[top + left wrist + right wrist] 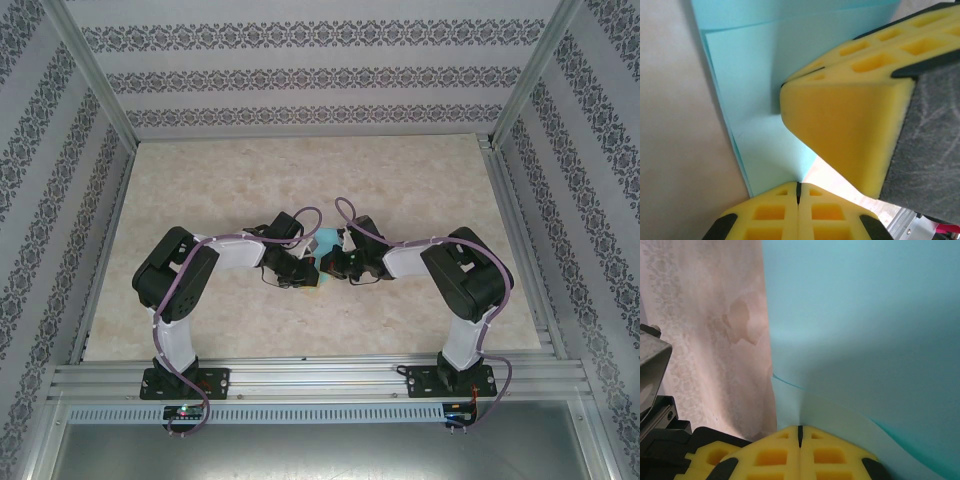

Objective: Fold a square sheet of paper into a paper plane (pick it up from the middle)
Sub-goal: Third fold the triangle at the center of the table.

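The turquoise sheet of paper [325, 243] is held on the table between both grippers at mid-table, folded into layers [760, 75]. Whether it has the paper plane's dart shape I cannot tell. My left gripper [798, 186] is shut, its yellow foam fingers pinching the paper's lower tip. My right gripper [800, 429] is also shut, on a folded edge of the paper [865, 330]. In the left wrist view the right gripper [786, 85] comes in from the upper right, closed on the sheet. From above, the left gripper [310, 270] and right gripper [332, 264] nearly touch.
The marbled beige tabletop [300, 170] stretches out behind the grippers. Aluminium rails [320, 375] frame the near edge and sides, and patterned walls [320, 75] close in the cell. Purple cables [345, 210] loop over both forearms.
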You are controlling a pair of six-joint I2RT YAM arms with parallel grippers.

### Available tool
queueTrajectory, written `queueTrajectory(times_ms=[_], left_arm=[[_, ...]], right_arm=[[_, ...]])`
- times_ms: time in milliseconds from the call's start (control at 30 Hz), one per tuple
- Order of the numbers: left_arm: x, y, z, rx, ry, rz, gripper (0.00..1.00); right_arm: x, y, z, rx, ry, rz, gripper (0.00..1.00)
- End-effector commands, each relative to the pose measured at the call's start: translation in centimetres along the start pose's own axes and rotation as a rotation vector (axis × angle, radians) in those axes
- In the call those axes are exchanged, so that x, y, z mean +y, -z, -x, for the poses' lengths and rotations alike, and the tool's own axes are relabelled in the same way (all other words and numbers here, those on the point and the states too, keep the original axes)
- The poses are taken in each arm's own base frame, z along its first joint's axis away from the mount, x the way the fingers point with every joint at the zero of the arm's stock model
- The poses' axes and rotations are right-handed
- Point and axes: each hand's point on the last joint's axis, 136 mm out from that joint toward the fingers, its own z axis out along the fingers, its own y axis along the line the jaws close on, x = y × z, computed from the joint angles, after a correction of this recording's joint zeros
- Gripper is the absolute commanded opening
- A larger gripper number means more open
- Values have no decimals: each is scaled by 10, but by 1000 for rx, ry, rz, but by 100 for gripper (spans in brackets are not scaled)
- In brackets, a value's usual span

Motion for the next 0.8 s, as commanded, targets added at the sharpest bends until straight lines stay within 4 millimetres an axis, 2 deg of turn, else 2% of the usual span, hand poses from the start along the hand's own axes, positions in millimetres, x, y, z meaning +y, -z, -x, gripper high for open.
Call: queueTrajectory(times_ms=[0,367,533,633,767], left_arm=[[44,-9,-26,85,62,154,0],[52,-9,-36,98,61,155,0],[54,-12,-46,116,66,138,0],[53,-12,-48,126,65,126,0],[48,-9,-48,130,51,114,0]], right_arm=[[-44,2,8,-54,-54,-111,1],[-80,35,42,-132,-93,-116,5],[-84,48,61,-192,-92,-92,6],[-76,56,67,-211,-73,-68,7],[-48,70,69,-224,-26,-11,9]])
